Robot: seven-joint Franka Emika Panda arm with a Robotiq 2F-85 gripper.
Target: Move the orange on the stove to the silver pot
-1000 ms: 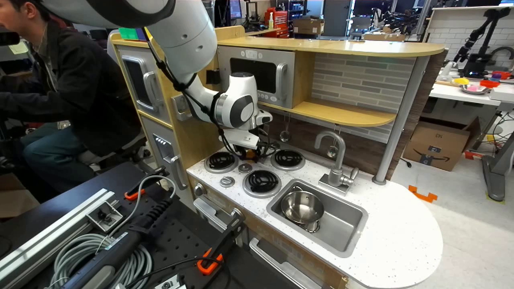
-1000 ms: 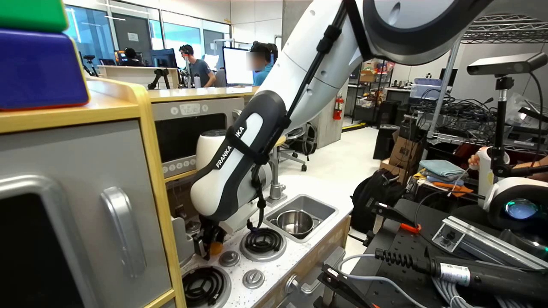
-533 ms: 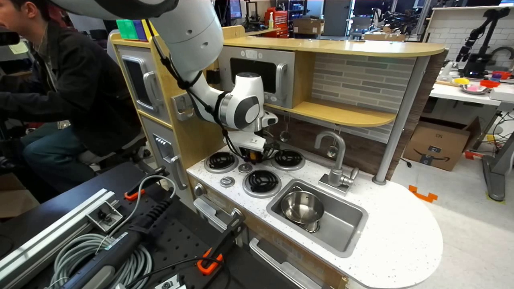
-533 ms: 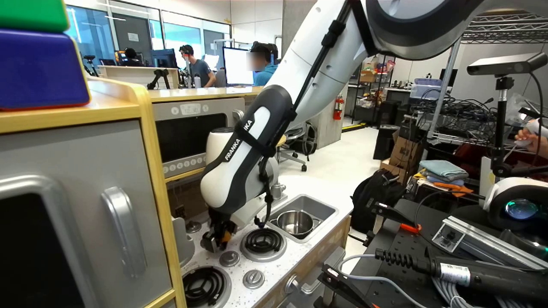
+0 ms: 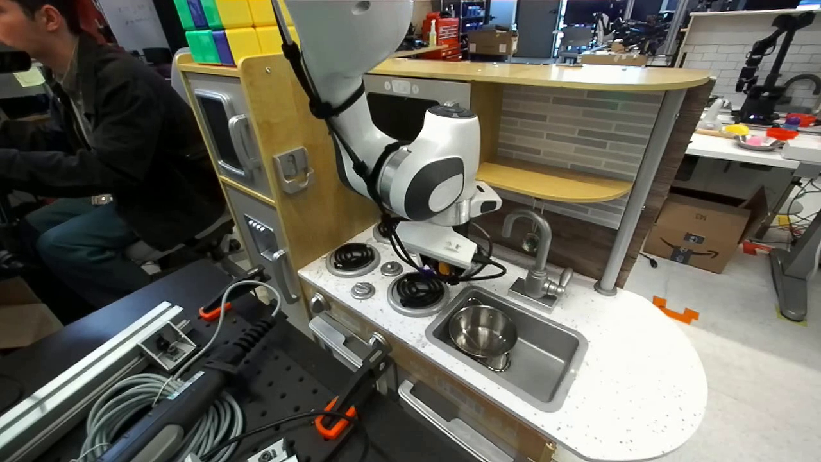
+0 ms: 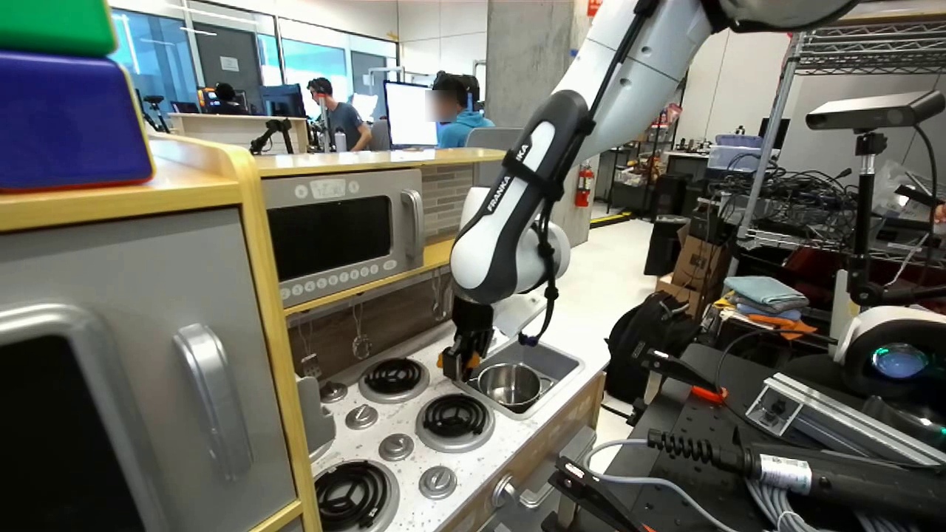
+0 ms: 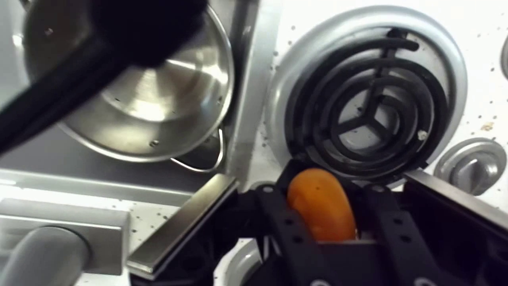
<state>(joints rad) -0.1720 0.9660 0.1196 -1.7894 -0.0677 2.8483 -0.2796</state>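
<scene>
Since half a second ago, my arm has swung to the right, taking the orange along toward the sink basin. In an exterior view, the far right burner, mostly covered by that arm then, is now in sight. I have the gripper pinching the orange, which shows plainly in the wrist view; in both exterior views I get only small patches of it. I hold it over the right end of the stove, beside the near right burner, a little above the counter. The silver pot is to its near right, apart from it, and has stayed put: mouth up in the left half of the basin, its inner wall catching the light. Just beyond the basin's far rim I see the gray faucet. In the wrist view, a dark blurred shape hides part of the pot from me; what it is, I cannot make out.
</scene>
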